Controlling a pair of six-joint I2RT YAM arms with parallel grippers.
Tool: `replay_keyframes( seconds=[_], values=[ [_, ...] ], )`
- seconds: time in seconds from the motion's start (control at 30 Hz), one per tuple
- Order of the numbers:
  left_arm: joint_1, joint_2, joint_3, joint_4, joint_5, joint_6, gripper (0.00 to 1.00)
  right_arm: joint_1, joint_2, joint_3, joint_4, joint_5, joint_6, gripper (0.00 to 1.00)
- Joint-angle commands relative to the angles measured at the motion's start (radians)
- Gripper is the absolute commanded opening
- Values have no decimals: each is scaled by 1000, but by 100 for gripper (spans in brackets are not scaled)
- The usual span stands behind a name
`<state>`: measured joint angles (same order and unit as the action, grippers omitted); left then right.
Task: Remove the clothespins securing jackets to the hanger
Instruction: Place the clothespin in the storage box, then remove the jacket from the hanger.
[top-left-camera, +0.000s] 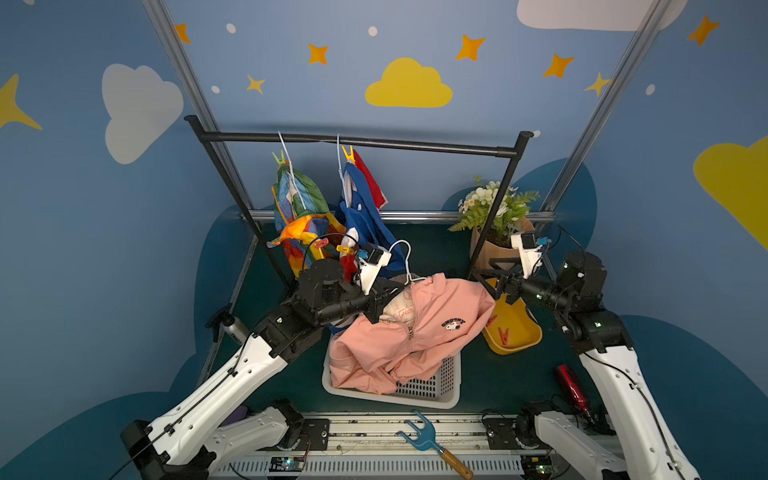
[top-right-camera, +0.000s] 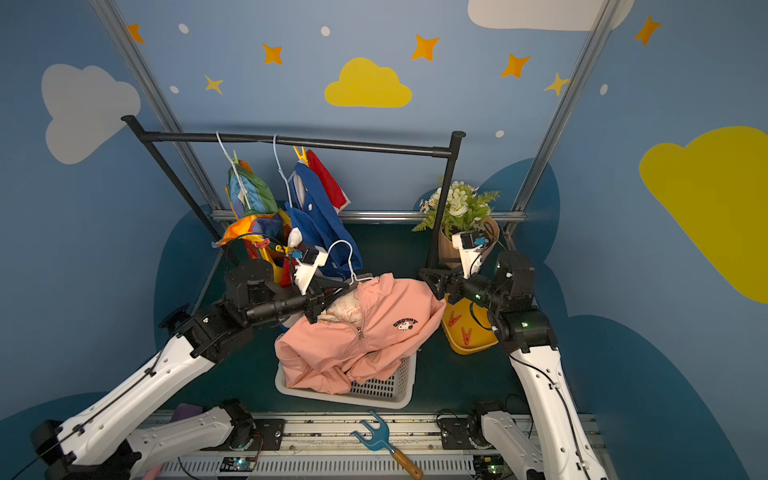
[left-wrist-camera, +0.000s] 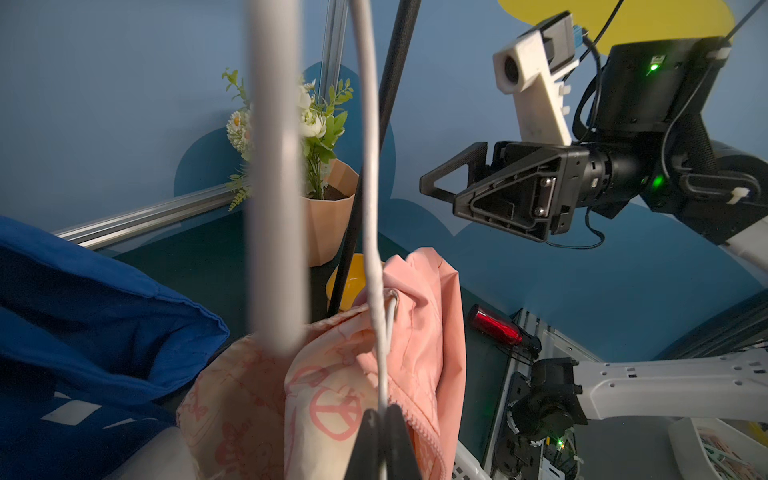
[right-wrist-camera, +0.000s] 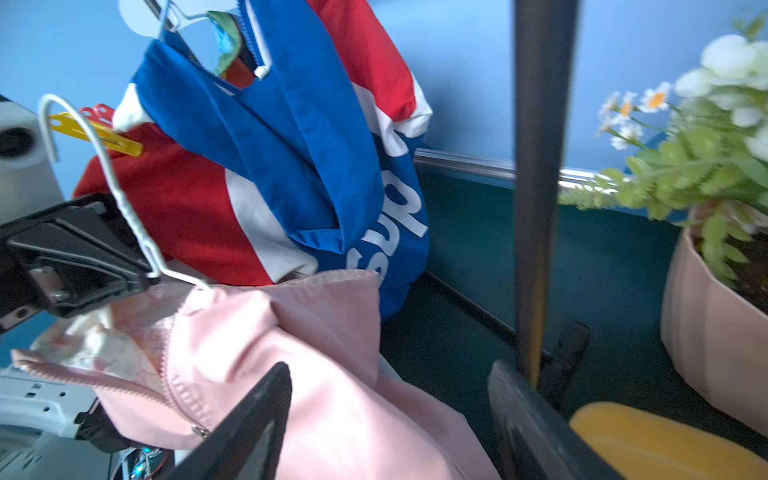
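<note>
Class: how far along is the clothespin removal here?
Done: two red clothespins lie in the yellow tray. In hand: left end effector grips the pink jacket's white hanger over the basket; right end effector is open beside it. Remaining: four clothespins on the rainbow jacket and blue-red jacket.

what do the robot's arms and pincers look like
The left arm and right arm have white shells dotted with small holes, black joints and a thin black cable along the outside. Each wrist carries a white camera mount with a blue plug. The left pincer and right pincer are black with triangular open-frame fingers; small green lights glow on the joints.
</note>
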<state>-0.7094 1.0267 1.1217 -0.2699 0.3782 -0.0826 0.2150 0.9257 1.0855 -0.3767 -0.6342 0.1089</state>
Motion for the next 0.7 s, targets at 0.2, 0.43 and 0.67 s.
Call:
replay_keyframes(
  seconds=[0.2,0.43,0.67],
  values=[
    [-16,21,50,-11,88,67,4,223,67,101,-11,12,-116,76],
    [-18,21,51,-2,160,97,4,231,194,198,11,-262,-125,69],
    [-18,52,69,17,189,109,4,257,234,206,4,-336,-136,51]
  ],
)
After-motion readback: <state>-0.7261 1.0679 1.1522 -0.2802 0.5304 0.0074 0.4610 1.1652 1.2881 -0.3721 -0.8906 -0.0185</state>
